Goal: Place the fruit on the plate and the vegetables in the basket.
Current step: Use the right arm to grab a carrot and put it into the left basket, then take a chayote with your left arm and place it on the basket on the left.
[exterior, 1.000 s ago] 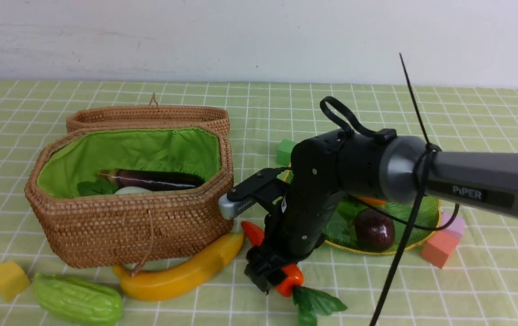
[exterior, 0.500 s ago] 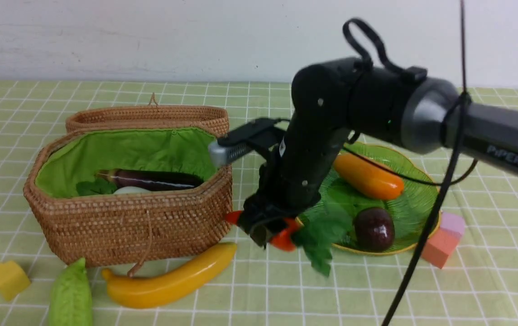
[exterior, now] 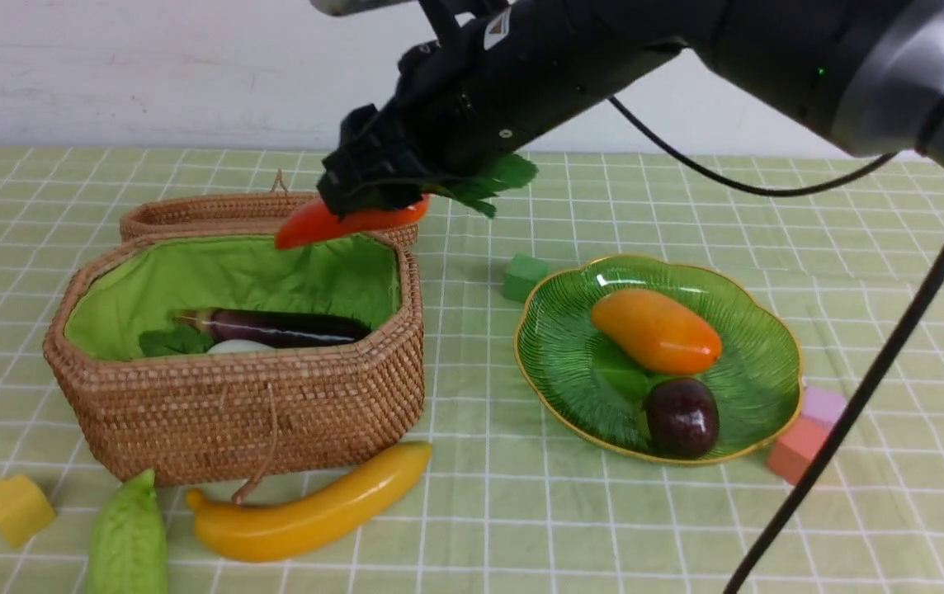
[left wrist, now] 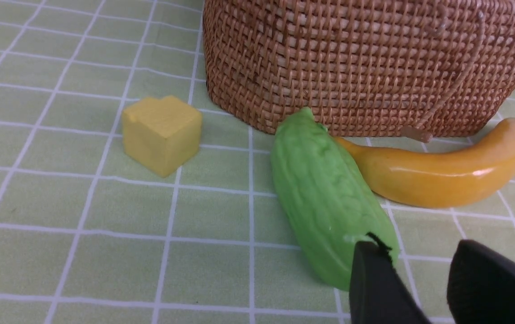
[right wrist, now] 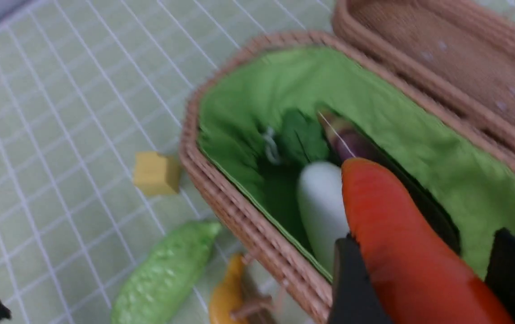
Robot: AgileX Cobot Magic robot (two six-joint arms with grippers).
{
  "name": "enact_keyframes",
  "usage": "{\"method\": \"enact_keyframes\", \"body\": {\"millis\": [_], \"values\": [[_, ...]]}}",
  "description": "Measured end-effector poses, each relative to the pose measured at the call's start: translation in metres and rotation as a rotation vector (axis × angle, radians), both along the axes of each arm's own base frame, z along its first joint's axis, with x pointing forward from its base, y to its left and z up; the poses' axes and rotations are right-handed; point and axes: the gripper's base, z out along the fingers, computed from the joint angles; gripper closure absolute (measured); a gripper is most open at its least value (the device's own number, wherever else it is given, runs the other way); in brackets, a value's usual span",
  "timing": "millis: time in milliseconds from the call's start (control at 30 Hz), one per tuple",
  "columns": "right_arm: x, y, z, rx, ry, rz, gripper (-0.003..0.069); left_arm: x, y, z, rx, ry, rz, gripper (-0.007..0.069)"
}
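**Carrot held over the open basket**

The right tool (exterior: 369,191) is clamped on the orange-red carrot (exterior: 340,221), held in the air roughly level, leaves trailing behind the jaws. The right wrist view places it above the green-lined opening of the wicker basket (exterior: 257,412), over the white radish (right wrist: 323,202) and dark eggplant (exterior: 282,327) lying inside. The left tool (left wrist: 426,288) stands partly parted and empty, low at the near end of the bumpy gourd (left wrist: 329,202); whether it touches we cannot tell. Mango (exterior: 655,330) and purple fruit (exterior: 681,417) rest on the green plate (exterior: 571,363). The banana (exterior: 315,511) lies on the worktop (exterior: 686,528) just beside the basket's front wall.

We judge the step in hand to be placing the carrot. It is best lowered along the basket's long axis, clear of the rim, the jaws parting only once it is low over the radish, so that it neither bounces out nor hangs by its leaves.

One second earlier the carrot lay on the worktop between banana and plate, the tool down upon it. Half a second earlier it hung just above the worktop. The gourd has meanwhile turned from crosswise to pointing at the basket.
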Motion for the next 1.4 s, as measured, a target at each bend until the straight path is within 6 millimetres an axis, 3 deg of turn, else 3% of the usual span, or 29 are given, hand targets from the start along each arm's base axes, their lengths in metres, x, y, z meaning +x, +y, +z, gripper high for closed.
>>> {"method": "enact_keyframes", "body": {"millis": [100,333,467,567,767,833,900,1033,1133,1267,1333,1400], "values": [[0.007,0.013,-0.015,0.049,-0.010,0.067,0.0279,0.000,0.000,0.000,0.000,0.000,0.000,0.0386],[0.035,0.043,-0.092,0.080,0.067,0.122,0.0280,0.000,0.000,0.000,0.000,0.000,0.000,0.0386],[0.043,0.047,-0.111,0.076,0.082,0.089,0.0280,0.000,0.000,0.000,0.000,0.000,0.000,0.0386],[0.044,0.047,-0.110,0.094,0.098,0.061,0.0253,0.000,0.000,0.000,0.000,0.000,0.000,0.0386],[0.037,0.039,-0.088,0.051,0.039,0.077,0.0004,0.000,0.000,0.000,0.000,0.000,0.000,0.0386],[0.034,0.035,-0.079,0.017,0.007,0.093,-0.0010,0.000,0.000,0.000,0.000,0.000,0.000,0.0386],[0.025,0.024,-0.057,-0.060,-0.065,0.123,-0.0008,0.000,0.000,0.000,0.000,0.000,0.000,0.0386],[0.001,-0.008,-0.015,-0.255,-0.146,0.141,0.0071,0.000,0.000,0.000,0.000,0.000,0.000,0.0386],[-0.020,-0.034,0.016,-0.356,-0.130,0.093,0.0176,0.000,0.000,0.000,0.000,0.000,0.000,0.0386],[-0.056,-0.077,0.061,-0.409,-0.142,-0.040,0.0408,0.000,0.000,0.000,0.000,0.000,0.000,0.0386],[-0.076,-0.098,0.074,-0.416,-0.132,-0.116,0.0564,0.000,0.000,0.000,0.000,0.000,0.000,0.0386],[-0.095,-0.118,0.080,-0.427,-0.117,-0.176,0.0648,0.000,0.000,0.000,0.000,0.000,0.000,0.0386]]}}
